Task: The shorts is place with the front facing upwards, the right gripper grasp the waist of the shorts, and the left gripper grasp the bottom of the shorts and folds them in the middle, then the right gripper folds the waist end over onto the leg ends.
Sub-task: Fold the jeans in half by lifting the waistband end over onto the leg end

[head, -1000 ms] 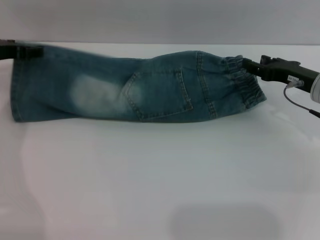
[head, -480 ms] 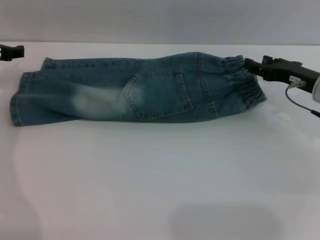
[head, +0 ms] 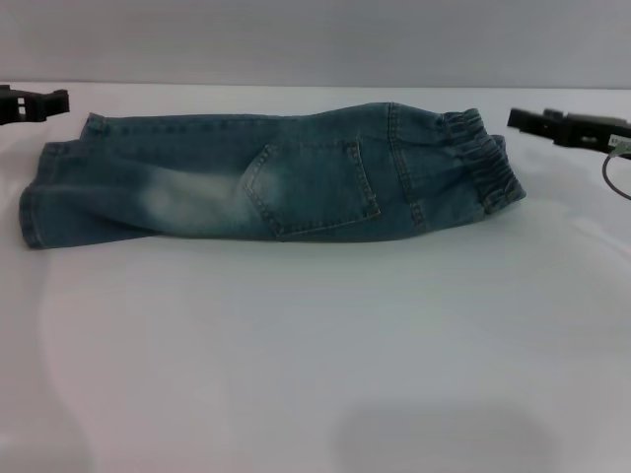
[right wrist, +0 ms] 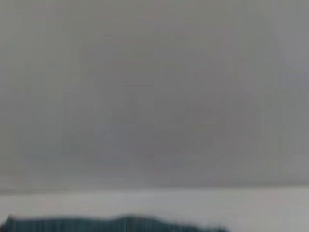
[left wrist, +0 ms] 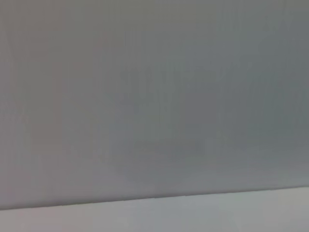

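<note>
The shorts (head: 276,177) lie flat on the white table (head: 315,345) in the head view, folded lengthwise into one long strip, with a stitched pocket and a pale faded patch facing up. The waist of the shorts (head: 485,163) points right and the bottom of the shorts (head: 35,202) points left. My right gripper (head: 513,118) hovers just right of the waistband, open and clear of the cloth. My left gripper (head: 61,101) sits at the far left edge, beyond the hems, open and holding nothing. A sliver of the denim (right wrist: 120,224) shows in the right wrist view.
A grey wall runs behind the table's far edge. A thin black cable (head: 613,177) hangs by the right arm. The left wrist view shows only wall and a strip of table (left wrist: 154,215).
The left gripper let go of the leg hems, which dropped onto the table, and stayed at the far left. The right gripper then released the waistband and drew back to the right.
</note>
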`<state>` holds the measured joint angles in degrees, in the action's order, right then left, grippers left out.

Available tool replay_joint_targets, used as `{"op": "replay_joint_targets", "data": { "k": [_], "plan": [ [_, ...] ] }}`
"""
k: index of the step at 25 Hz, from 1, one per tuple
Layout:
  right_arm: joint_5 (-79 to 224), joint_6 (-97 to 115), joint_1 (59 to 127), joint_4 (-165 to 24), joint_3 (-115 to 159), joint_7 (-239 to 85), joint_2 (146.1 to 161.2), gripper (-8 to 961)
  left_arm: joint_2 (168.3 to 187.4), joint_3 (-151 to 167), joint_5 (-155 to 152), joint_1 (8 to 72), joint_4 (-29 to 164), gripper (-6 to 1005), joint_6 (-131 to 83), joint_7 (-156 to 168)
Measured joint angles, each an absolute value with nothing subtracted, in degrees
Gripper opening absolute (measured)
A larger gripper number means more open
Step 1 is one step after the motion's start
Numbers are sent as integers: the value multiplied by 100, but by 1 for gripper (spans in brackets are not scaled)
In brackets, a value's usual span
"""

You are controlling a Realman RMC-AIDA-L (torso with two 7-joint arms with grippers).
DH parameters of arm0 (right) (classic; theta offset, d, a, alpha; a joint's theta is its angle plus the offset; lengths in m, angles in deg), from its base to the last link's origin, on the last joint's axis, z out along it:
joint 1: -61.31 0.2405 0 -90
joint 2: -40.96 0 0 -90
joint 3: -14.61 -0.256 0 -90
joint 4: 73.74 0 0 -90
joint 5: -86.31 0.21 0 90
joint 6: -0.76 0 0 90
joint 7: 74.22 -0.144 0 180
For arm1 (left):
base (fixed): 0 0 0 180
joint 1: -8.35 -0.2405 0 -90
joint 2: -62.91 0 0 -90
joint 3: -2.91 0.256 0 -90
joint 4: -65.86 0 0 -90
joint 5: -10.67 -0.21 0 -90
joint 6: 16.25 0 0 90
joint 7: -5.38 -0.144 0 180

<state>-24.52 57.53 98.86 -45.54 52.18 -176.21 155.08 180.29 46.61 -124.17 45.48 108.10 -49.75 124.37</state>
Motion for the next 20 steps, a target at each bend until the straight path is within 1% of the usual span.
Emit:
{"op": "replay_joint_targets", "data": {
  "k": [1, 3, 11, 16, 17, 18, 19, 20],
  "plan": [
    [-2699, 5790, 9947, -4543, 5312, -17946, 15443, 613, 18031, 4672, -12336, 4540, 10797, 802, -4984, 12435],
    [-3182, 5864, 10069, -4469, 5409, -18375, 15377, 612, 18033, 4684, -12234, 4528, 10766, 802, -4994, 12429],
    [-4813, 6497, 10646, -3909, 5566, -19482, 15296, 609, 18058, 4695, -11391, 4444, 10690, 802, -5555, 11896],
    [-5292, 6547, 10974, -3853, 5573, -19674, 15302, 606, 18063, 4696, -10081, 4237, 10658, 802, -6297, 10934],
    [-5409, 6537, 11023, -3840, 5576, -19707, 15320, 606, 18060, 4695, -9819, 4190, 10634, 802, -6460, 10749],
    [-5645, 6503, 11115, -3777, 5578, -19741, 15387, 606, 18060, 4695, -9684, 4158, 10610, 802, -6551, 10643],
    [-5645, 6503, 11115, -3777, 5578, -19741, 15387, 605, 18057, 4693, -9503, 4123, 10578, 802, -6676, 10508],
    [-5761, 6491, 11152, -3741, 5578, -19762, 15424, 605, 18057, 4687, -9376, 4091, 10552, 802, -6770, 10419]
  ]
}}
